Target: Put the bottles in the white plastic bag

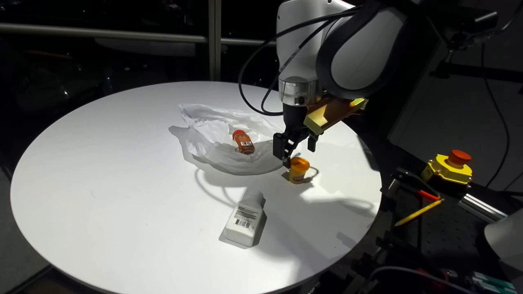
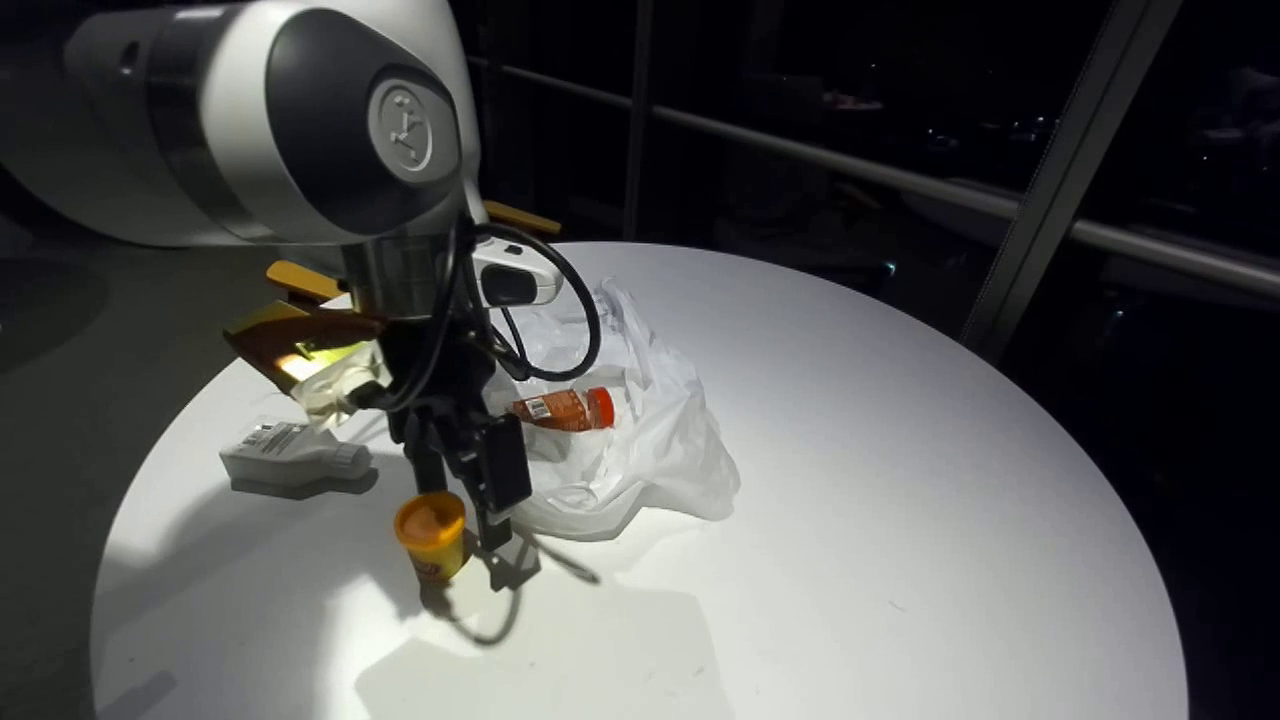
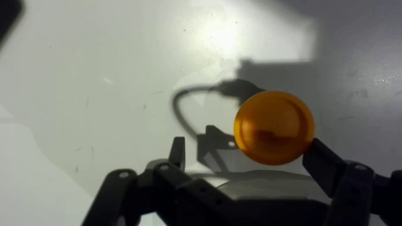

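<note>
Your hand (image 3: pixel 246 142) hangs low over the table (image 1: pixel 122 183), fingers (image 3: pixel 177 153) spread, nothing gripped; the yellow tub (image 1: pixel 298 174) stands upright there, near the white plastic bag (image 1: pixel 212 145), its orange lid (image 3: pixel 273 127) off-centre and close by the fingertip at the right of the wrist view, contact uncertain; red-capped bottle (image 1: pixel 244 143) lies on the bag's folds, likely within the mouth, so you can probably count it done; white bottle (image 1: pixel 244 222) lies flat on the table, apart from the bag, not yet dealt with; step in hand, by my reading: lining up to pick the tub, presumably reckoned among the bottles; next move calls for a small shift toward the right of the wrist view until the lid sits midway, then straight down and squeeze the sides; mind the rim, as a fingertip landing on it could tip the tub.
</note>
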{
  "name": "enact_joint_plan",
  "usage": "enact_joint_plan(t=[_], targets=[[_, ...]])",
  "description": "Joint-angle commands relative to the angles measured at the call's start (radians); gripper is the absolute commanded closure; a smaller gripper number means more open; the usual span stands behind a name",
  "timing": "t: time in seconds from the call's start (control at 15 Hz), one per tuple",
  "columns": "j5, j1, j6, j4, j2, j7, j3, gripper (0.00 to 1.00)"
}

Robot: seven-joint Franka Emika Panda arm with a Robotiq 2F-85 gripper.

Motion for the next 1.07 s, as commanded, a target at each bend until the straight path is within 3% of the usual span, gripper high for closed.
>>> enact_joint_plan(t=[0.0, 0.33, 0.73, 1.0], targets=[[0.051, -0.034, -0.02, 0.018, 0.012, -0.053, 0.037, 0.32], [0.167, -0.083, -0.043, 0.007, 0.012, -0.162, 0.092, 0.72], [0.248, -0.126, -0.138, -0.012, -0.115, -0.22, 0.104, 0.73], [0.215, -0.106, -0.132, 0.094, -0.168, -0.138, 0.105, 0.73]])
